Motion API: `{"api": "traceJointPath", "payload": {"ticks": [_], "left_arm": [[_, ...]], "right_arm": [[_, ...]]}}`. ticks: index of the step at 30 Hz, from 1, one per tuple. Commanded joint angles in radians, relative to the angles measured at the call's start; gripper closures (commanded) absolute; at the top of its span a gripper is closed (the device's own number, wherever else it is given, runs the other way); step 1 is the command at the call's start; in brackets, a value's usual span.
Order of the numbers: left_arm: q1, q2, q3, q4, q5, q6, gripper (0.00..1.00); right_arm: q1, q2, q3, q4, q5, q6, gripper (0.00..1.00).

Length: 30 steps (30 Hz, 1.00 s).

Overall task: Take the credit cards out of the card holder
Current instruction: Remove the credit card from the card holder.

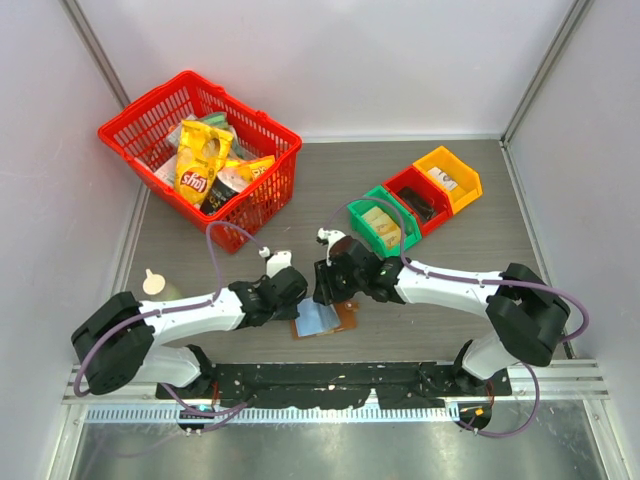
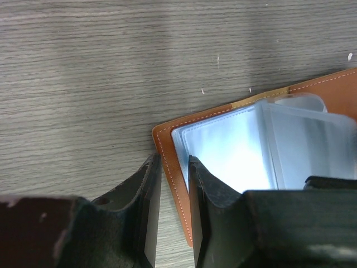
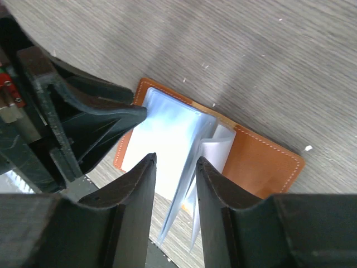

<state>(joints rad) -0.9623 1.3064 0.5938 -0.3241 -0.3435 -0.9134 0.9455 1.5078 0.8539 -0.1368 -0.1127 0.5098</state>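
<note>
Your two arms meet over the card holder (image 1: 320, 320), which lies spread open on the grey table (image 1: 420, 335) between them, brown leather down and its clear sleeves (image 3: 167, 128) fanned upward. Your left gripper (image 2: 172, 167) stands astride the cover's left edge, its fingers (image 2: 139, 212) a narrow gap apart, one over bare table and the other over the stitched leather; whether it presses down, the views do not show. Your right gripper (image 3: 174, 167) hangs over the sleeves with fingers (image 3: 134, 212) parted, one sleeve rising into the gap. Whether credit cards sit in the sleeves cannot be told. Tan flat pieces (image 1: 378, 225) lie in the green bin (image 1: 412, 240), well apart to the right.
</note>
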Motion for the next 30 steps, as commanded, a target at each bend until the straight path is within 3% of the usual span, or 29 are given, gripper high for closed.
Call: {"api": "traceJointPath", "payload": {"ticks": [1,9,15,22,30], "left_arm": [[-0.007,-0.027,-0.008,0.037,-0.006,-0.013,0.71],[-0.007,-0.027,-0.008,0.043,0.003,-0.013,0.72],[-0.006,-0.016,-0.011,0.049,0.011,-0.013,0.73],[-0.006,-0.013,-0.008,0.049,0.014,-0.012,0.73],[-0.007,-0.013,-0.006,0.046,0.015,-0.010,0.73]], "right_arm": [[0.004,-0.014,0.004,-0.021,0.089,-0.005,0.57],[0.007,-0.023,0.025,-0.122,0.275,-0.007,0.36],[0.013,-0.027,0.024,-0.115,0.309,-0.010,0.36],[0.012,0.019,0.031,-0.084,0.269,-0.010,0.45],[0.013,0.008,0.025,-0.076,0.281,-0.017,0.47]]}}
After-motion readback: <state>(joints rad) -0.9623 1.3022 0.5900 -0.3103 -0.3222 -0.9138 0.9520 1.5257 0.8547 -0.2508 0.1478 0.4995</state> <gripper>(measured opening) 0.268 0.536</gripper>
